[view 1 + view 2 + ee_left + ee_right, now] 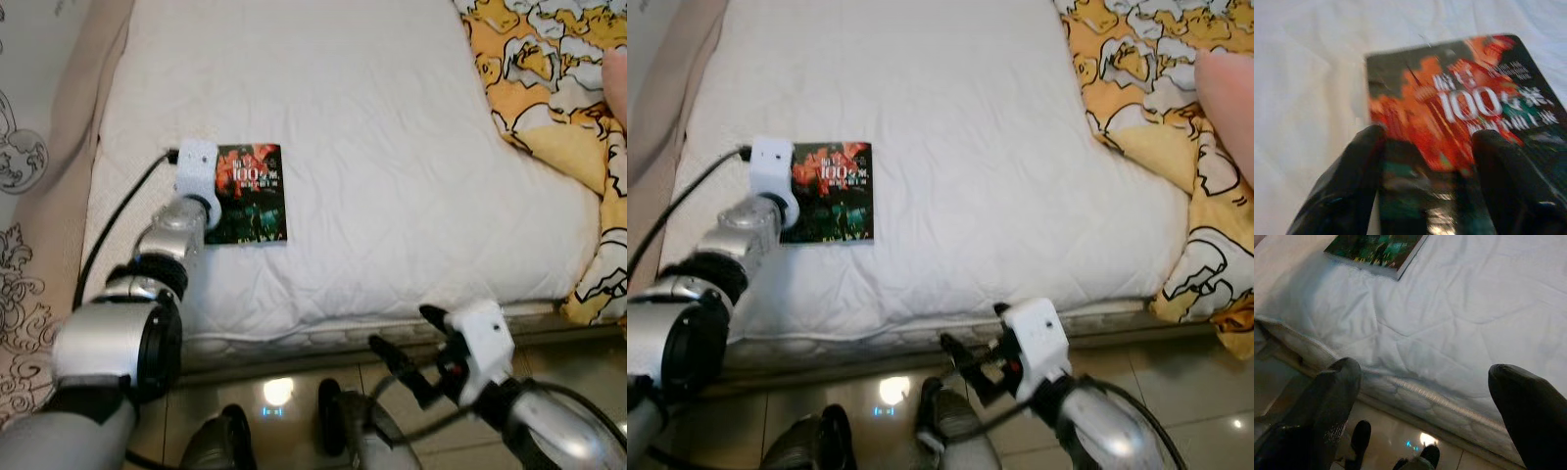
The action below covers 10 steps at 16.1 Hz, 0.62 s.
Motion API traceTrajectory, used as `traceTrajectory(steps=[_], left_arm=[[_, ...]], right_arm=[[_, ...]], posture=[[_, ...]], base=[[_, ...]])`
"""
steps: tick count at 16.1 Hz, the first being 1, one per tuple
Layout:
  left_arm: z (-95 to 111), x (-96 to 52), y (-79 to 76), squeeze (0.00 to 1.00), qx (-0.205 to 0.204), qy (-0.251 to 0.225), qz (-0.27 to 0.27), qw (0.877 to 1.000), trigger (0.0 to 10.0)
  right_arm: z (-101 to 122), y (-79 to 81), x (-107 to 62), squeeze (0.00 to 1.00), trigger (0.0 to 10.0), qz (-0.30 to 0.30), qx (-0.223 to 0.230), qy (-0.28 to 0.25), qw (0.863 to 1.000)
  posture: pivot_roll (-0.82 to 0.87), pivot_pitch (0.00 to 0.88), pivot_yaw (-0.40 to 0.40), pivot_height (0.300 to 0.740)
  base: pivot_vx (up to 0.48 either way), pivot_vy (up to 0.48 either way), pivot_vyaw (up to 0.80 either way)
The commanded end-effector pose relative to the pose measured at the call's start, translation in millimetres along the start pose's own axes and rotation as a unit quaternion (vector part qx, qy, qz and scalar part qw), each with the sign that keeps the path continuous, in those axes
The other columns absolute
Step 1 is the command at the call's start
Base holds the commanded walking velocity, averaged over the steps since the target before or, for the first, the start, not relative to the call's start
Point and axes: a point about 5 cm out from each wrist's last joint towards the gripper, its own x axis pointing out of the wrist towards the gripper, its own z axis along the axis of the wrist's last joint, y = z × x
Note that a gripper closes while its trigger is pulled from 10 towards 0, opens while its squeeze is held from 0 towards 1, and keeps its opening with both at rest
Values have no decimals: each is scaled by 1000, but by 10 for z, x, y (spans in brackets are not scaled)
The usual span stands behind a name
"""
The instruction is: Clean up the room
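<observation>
A book with a dark cover, red-orange artwork and white "100" lettering lies flat, closed, on the white bed, left of frame centre

A book lies flat on the mattress, near its left edge and nearer the front edge than the far one. The left gripper reaches over the front-left part of the mattress to the book's left side, its fingers spread over the cover. A blanket lies bunched along the mattress's right edge and drapes over the front-right corner. The right gripper hangs in front of the mattress's front edge, right of centre, above the floor, well apart from the book.
</observation>
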Motion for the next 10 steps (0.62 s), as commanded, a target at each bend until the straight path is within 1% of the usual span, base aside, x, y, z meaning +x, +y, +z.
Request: traceTrajectory(steps=[1, 2, 3, 4, 5, 6, 7, 8, 9, 10], left_arm=[[30, -4, -15, 1000, 9, -22, -12, 1000, 10000], [174, -20, 41, 0, 25, -77, -13, 997, 10000], [273, -52, 102, 0, 32, -124, -7, 992, 10000], [316, -96, 138, 0, 65, -160, 1, 985, 10000], [288, -146, 118, 0, 110, -182, -6, 977, 10000], [177, -213, 94, 1000, 111, -181, -19, 977, 10000], [1, -378, 27, 1000, 87, -185, -35, 978, 10000], [-58, -436, 2, 1000, 78, -187, -37, 979, 10000], [-114, -535, -85, 1000, 74, -205, -41, 975, 10000], [-185, -570, -182, 1000, 59, -208, -38, 976, 10000]], right_arm=[[11, -43, 54, 0, 10000, -15, -3, -12, 1000], [92, -145, 163, 0, 10000, -49, -11, -41, 998], [143, -273, 248, 0, 10000, -97, -28, -59, 993], [170, -397, 301, 0, 10000, -144, -44, -70, 986], [181, -485, 344, 0, 10000, -177, -53, -80, 980], [173, -538, 395, 0, 10000, -195, -51, -86, 976], [124, -622, 448, 1000, 10000, -221, -23, -92, 971], [96, -662, 478, 1000, 10000, -233, -11, -93, 968], [26, -705, 534, 1000, 10000, -241, 10, -89, 966], [-8, -729, 620, 1000, 10000, -239, 17, -92, 966]], posture=[[-369, 173, -50, 740], [-334, 130, -39, 740], [-290, 93, -29, 740], [-264, 70, -21, 740], [-233, 42, -10, 740], [-216, 21, -3, 740], [-181, 0, -2, 740], [-170, 0, -6, 740], [-159, 0, -6, 740], [-131, 0, -11, 740]], base=[[0, 0, 0], [0, 0, 0], [0, 0, 0], [0, 0, 0], [0, 0, 0], [0, 0, 0], [0, 0, 0], [0, 0, 0], [0, 0, 0], [0, -431, 0]])
